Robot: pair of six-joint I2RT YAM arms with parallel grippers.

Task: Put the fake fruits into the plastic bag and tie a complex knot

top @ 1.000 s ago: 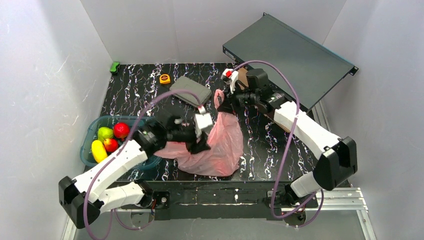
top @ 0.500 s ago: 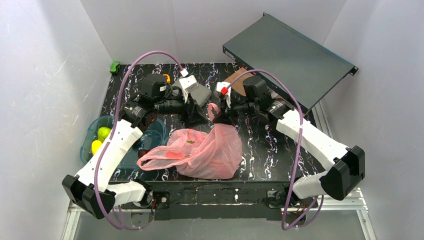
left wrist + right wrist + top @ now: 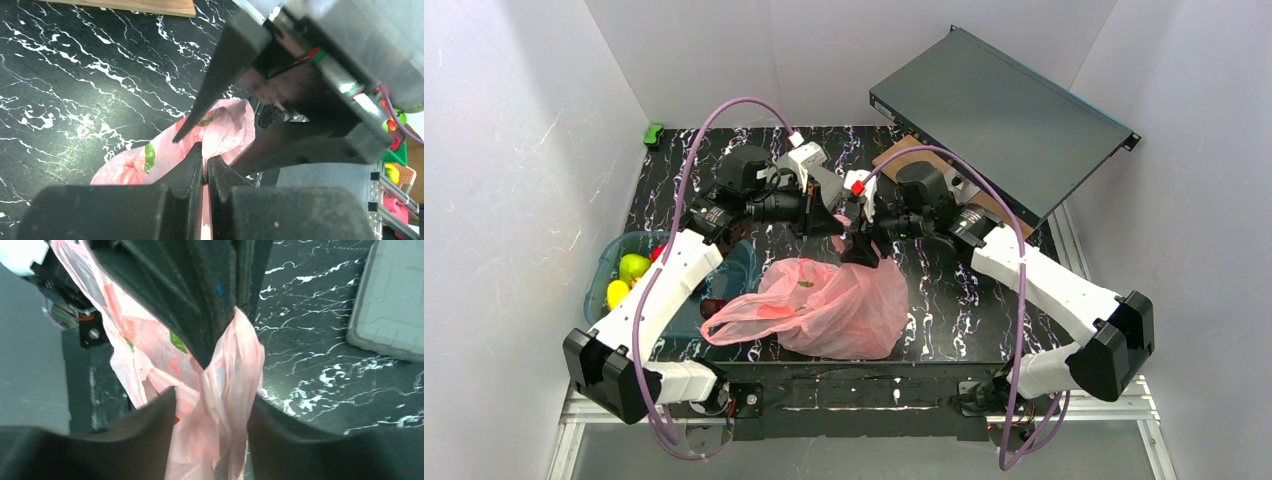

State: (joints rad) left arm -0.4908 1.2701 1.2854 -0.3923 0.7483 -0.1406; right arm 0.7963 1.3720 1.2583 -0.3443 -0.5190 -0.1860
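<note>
The pink plastic bag [image 3: 829, 305] lies slumped on the black marbled table, with one handle [image 3: 840, 243] pulled up toward the back. My left gripper [image 3: 205, 150] is shut on that handle [image 3: 227, 127]. The right wrist view shows its dark fingers [image 3: 220, 315] pinching the pink strip [image 3: 235, 365]. My right gripper [image 3: 212, 397] is open, its fingers spread either side of the hanging plastic. The two grippers meet tip to tip above the bag [image 3: 844, 222]. Yellow-green fake fruits [image 3: 632, 267] lie in a teal tub [image 3: 607, 272]. No knot shows in these views.
A flat dark grey metal box [image 3: 1004, 105] slants across the back right corner, over a brown board [image 3: 892, 157]. A grey pad [image 3: 826, 180] lies behind the left gripper. A small green object [image 3: 654, 133] sits at the back left. White walls enclose the table.
My left gripper swung from the bag's front to the back and closed on the raised handle. My right gripper moved toward the front a little and opened, letting go of that handle.
</note>
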